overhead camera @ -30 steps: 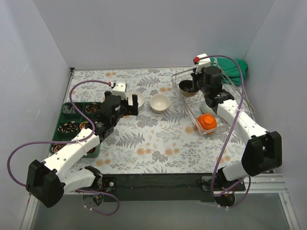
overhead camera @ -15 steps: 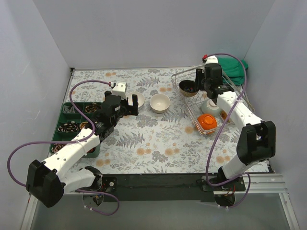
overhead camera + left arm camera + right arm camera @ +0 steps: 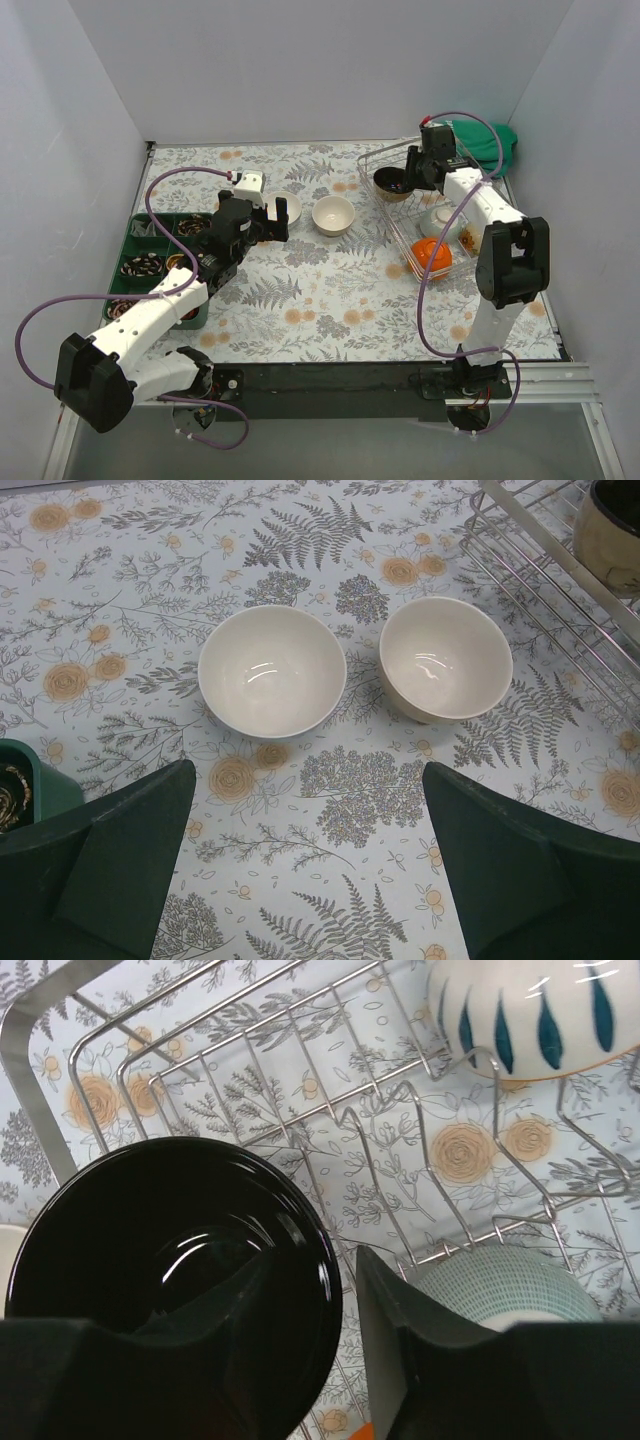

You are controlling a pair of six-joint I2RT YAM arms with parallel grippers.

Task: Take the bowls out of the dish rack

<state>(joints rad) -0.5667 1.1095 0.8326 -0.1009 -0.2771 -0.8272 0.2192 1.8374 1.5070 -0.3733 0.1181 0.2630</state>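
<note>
A floral table carries a wire dish rack at its far right. Inside the rack, the right pincer is parted astride the rim of a dark bowl, one finger inside, one outside. The left pincer hangs wide open over the table, just short of a white bowl and a cream bowl side by side.

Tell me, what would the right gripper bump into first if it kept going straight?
Probably the dark bowl: the right gripper straddles its rim, one finger inside, one outside. Depth is hard to judge.
</note>
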